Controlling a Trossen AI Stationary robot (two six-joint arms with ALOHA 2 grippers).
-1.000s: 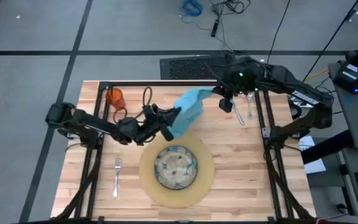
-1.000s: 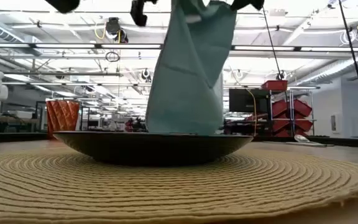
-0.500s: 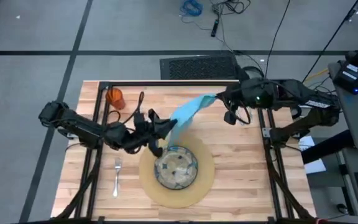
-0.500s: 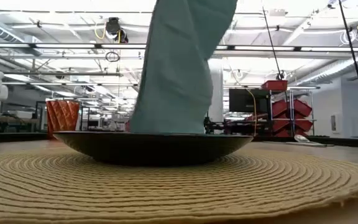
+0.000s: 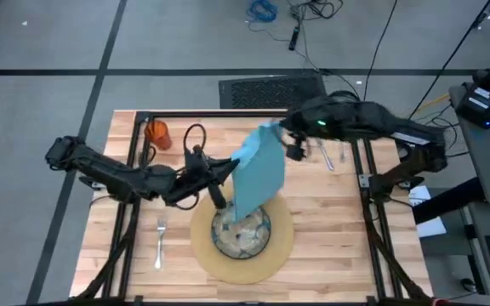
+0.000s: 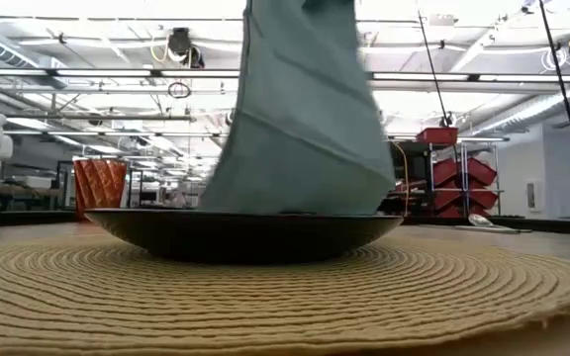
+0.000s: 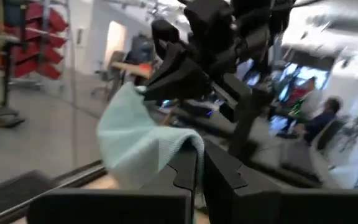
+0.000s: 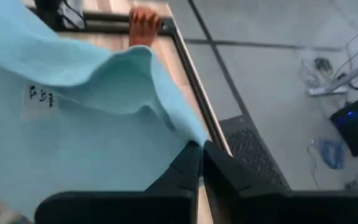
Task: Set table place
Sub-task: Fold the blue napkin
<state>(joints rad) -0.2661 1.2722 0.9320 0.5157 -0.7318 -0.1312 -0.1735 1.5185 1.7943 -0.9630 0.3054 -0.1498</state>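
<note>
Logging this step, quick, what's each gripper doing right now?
Left gripper: shut on the teal napkin, above the plate.
Right gripper: shut on the napkin's other corner.

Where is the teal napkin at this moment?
In the high view the teal napkin hangs mid-table above the plate, held between the left pincer and the right pincer.

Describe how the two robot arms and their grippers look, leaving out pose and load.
Both arms are dark, nearly black, built of jointed segments. The left arm carries a looped black cable near its wrist. The right arm shows a small green light on its forward housing. The left gripper and right gripper each have two flat, angular black fingers.
</note>
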